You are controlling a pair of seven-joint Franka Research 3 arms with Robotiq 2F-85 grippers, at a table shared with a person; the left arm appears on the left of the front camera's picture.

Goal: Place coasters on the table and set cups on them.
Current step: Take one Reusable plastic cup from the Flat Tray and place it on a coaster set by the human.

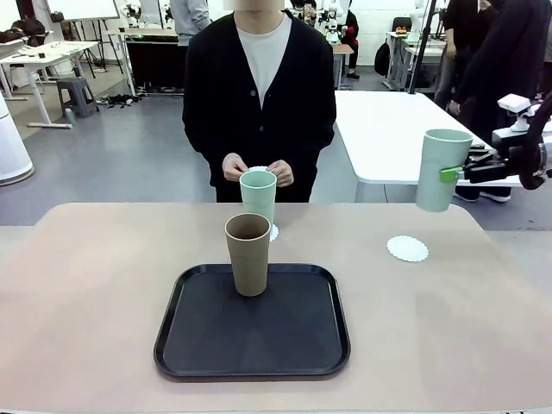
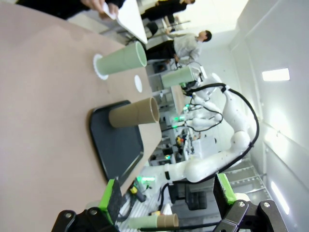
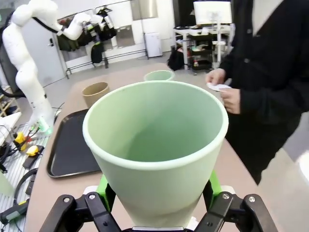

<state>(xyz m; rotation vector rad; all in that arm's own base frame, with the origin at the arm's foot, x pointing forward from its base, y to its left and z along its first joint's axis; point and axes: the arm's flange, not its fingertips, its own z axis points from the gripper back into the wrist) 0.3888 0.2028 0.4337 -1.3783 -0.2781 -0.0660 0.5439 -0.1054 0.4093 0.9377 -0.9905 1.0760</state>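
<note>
Standing on black tray (image 1: 285, 336), tan cup (image 1: 248, 255) fronts 1 mint cup (image 1: 258, 195).

Bright overhead light, faint soft shadows on the table (image 1: 86, 285), front view sharp, left wrist view glaring at 3 o'clock by ceiling panels (image 2: 275, 74), wide-angle bending at edges, close green cup (image 3: 154, 145) slightly soft.

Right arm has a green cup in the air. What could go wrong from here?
The bare coaster is thin paper, barely wider than a cup base; the held mint cup could land off-centre or push it aside.
The right gripper holds it from the side near the table's far right corner; a slip could drop it off the edge.
The person's hands hold another coaster and may reach in as the arm moves.
</note>
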